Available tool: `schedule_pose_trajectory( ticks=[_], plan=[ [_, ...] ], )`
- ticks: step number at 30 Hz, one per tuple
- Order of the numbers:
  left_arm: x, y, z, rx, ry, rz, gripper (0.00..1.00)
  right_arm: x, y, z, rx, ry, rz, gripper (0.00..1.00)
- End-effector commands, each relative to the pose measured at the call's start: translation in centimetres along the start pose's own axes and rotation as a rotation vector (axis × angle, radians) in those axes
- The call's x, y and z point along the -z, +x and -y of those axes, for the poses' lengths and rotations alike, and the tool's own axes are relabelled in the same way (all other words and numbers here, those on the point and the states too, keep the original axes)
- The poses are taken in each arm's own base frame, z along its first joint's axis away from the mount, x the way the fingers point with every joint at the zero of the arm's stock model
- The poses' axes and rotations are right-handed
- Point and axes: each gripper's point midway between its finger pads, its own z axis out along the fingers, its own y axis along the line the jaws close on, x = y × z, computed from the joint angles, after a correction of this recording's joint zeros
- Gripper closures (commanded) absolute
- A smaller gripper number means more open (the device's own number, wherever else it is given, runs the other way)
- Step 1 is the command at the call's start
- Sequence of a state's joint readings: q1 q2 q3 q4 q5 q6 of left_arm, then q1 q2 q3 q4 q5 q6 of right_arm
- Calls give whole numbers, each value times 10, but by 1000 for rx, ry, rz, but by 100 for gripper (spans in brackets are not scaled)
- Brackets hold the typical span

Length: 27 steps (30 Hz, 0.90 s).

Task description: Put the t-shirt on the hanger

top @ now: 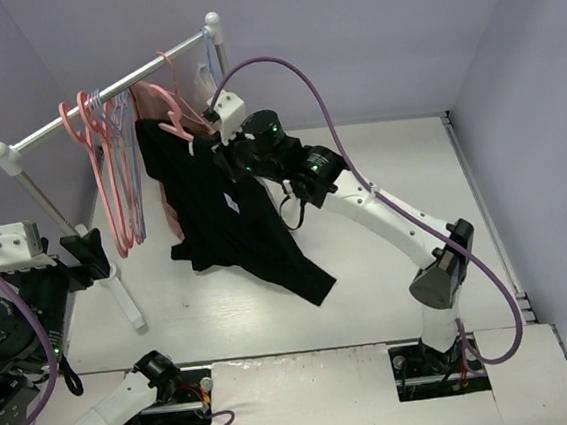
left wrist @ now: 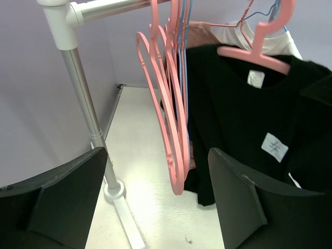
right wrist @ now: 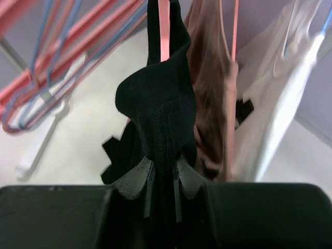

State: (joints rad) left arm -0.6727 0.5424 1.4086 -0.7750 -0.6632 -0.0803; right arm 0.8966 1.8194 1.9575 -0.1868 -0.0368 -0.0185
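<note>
Left wrist view is showing two white tags on the t-shirt [left wrist: 233, 119]. A small label [left wrist: 255, 78] is sitting inside the neck, just under the hanger [left wrist: 254, 52]. A second tag [left wrist: 274, 146] is lying lower on the black fabric and carrying a dark mark. The writing on both is too small to read.

The t-shirt is hanging from the pink hanger up by the rail [top: 44, 122], though whether the hook is resting on the rail cannot be told. The dusty-pink garment [left wrist: 199, 33] and the white garment [left wrist: 270, 44] are hanging just behind it, and the spare pink hangers [left wrist: 166, 104] are hanging to its left.

The right arm is reaching from its base at the near right across the table [top: 408, 150] toward the far left, its wrist raised near the rail. The right gripper [right wrist: 162, 179] is pinching a fold of the t-shirt, fingers closed tight on the cloth below the hanger's pink bar.

The left arm is raised at the near left beside the rack's post [left wrist: 83, 104]. The left gripper [left wrist: 155, 197] is facing the hanging clothes with its fingers spread wide, gripping nothing and standing apart from the t-shirt.
</note>
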Motion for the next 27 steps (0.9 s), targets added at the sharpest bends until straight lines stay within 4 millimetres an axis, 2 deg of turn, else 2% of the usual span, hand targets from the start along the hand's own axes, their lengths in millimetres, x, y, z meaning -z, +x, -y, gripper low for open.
schedule_pose_trajectory(
  ticks=[1,6,13,19,22,24,27],
  plan=[
    [-5,-2,2,1,-16,1,26,14,-109,5,-68,93,321,100],
    [-4,-1,1,-2,-17,-1,26,3,-137,9,-92,121,398,100],
    [-5,6,2,-11,-14,-13,26,-22,-147,2,-87,90,448,100],
    [-6,11,4,-18,-7,-23,26,-58,-117,-17,-67,15,397,100],
    [-5,12,4,-16,-7,-26,26,-68,-102,-23,-57,8,368,100],
    [-5,15,4,-17,-9,-33,26,-77,-82,-25,-53,11,328,100],
    [-5,18,4,-13,-5,-39,26,-81,-69,-25,-52,14,302,100]
  ],
)
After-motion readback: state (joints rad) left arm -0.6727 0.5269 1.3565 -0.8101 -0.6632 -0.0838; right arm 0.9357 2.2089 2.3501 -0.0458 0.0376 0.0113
